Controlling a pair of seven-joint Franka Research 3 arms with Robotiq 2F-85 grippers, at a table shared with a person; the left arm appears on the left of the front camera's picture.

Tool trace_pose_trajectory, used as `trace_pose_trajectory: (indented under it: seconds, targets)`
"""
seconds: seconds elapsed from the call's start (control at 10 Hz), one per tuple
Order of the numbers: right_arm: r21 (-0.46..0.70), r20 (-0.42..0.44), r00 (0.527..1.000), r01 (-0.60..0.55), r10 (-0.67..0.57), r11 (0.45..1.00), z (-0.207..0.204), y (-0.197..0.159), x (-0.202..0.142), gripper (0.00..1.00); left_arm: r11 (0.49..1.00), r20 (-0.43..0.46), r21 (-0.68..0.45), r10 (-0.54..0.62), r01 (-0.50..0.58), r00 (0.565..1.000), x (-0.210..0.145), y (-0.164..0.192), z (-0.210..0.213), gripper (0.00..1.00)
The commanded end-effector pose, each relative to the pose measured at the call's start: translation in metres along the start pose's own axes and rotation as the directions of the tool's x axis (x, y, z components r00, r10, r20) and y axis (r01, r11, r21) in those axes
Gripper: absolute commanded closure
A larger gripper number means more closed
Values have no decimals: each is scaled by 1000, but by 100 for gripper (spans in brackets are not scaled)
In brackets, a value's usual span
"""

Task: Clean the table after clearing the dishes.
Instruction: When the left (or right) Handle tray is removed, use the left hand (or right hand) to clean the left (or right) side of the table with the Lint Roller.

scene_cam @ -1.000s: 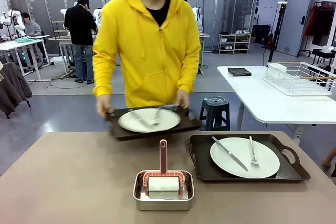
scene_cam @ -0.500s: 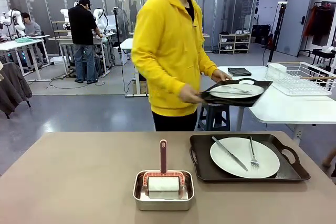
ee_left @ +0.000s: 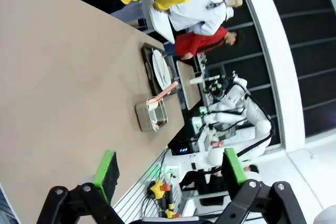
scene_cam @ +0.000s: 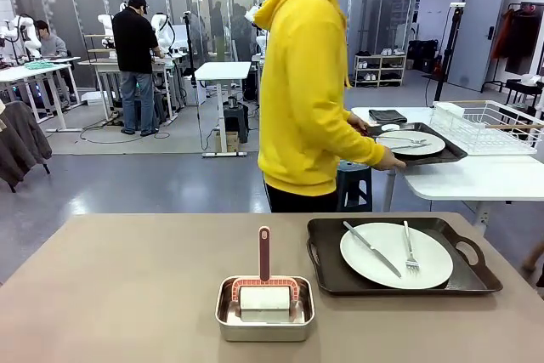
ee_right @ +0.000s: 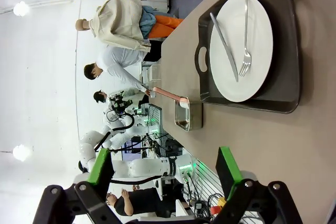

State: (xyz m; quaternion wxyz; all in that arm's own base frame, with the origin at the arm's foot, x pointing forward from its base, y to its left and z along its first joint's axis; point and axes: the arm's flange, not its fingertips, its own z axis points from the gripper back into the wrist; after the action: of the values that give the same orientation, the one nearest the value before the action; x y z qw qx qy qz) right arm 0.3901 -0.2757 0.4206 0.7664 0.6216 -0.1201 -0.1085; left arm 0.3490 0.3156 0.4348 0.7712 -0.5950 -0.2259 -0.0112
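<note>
On the taupe-brown table [scene_cam: 119, 286] a dark brown tray [scene_cam: 327, 265] at the right holds a white plate [scene_cam: 396, 255] with a knife and a fork. The same plate [ee_right: 247, 56] and tray [ee_right: 286, 51] appear in the right wrist view, ahead of my right gripper [ee_right: 165, 166], which is open and empty. A person in a yellow hoodie [scene_cam: 306, 91] has turned away and sets a second tray [scene_cam: 438, 152] with a plate [scene_cam: 410, 143] on the white side table [scene_cam: 459, 176]. My left gripper [ee_left: 170, 169] hangs open above the table [ee_left: 58, 87], empty.
A small steel pan [scene_cam: 265, 310] with a red-handled roller in it sits at the table's front middle. A wire rack [scene_cam: 489, 125] stands on the white side table. A grey stool [scene_cam: 353, 178] stands behind the table. People work at benches far left.
The person lifted the left tray with its plate off the table, turned to the right and carried it to the white side table. Both grippers stayed open.
</note>
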Motion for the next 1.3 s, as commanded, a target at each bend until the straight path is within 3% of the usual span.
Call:
trace_pose_trajectory:
  seconds: [0.0, 0.1, 0.3, 0.6, 0.9, 1.2]
  targets:
    - [6, 0, 1000, -3, 3, 1000, 2, 2, -2, 0, 981, -154, 91, -156, 171, 976, 34, -37, -41, 0]
    - [6, 0, 1000, -3, 3, 1000, 2, 2, -2, 0, 961, -248, 124, -213, 249, 945, 55, -60, -72, 0]
    - [6, 0, 1000, -3, 3, 1000, 2, 2, -2, 0, 887, -460, 185, -303, 424, 835, 97, -109, -147, 0]
    - [6, 0, 1000, -3, 3, 1000, 2, 2, -2, 0, 735, -741, 180, -337, 654, 582, 121, -159, -296, 0]
    - [6, 0, 1000, -3, 3, 1000, 2, 2, -2, 0, 624, -882, 77, -321, 777, 346, 98, -153, -407, 0]
    - [6, 0, 1000, -3, 3, 1000, 2, 2, -2, 0, 602, -914, -40, -345, 798, 214, 50, -144, -464, 0]
